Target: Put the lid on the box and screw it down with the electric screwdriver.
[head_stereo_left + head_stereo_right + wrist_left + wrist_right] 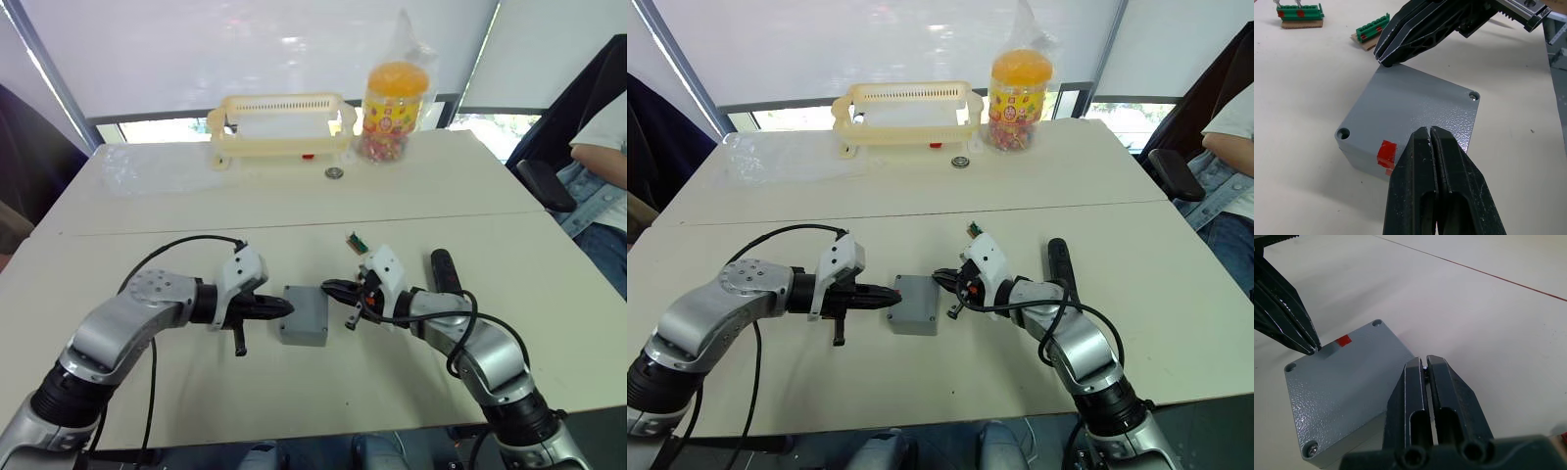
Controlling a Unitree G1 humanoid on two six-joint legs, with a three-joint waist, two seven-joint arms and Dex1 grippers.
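The grey box (302,336) stands mid-table with the flat grey lid (1410,112) lying on top of it. A red mark (1386,152) sits at the edge facing my left gripper. One lid corner holds a screw (1474,96); another corner hole (1343,132) is empty. My left gripper (290,308) is shut, its tip touching the box's left edge. Opposite it, my right gripper (325,287) is shut, its tip at the box's right edge. The black electric screwdriver (443,272) lies on the table beside my right forearm.
A cream plastic basket (279,127), a candy jar (394,98) and a small metal ring (335,173) stand at the far side. A green connector (355,241) lies behind the right gripper. A seated person (602,157) and a chair armrest (546,184) are at the right.
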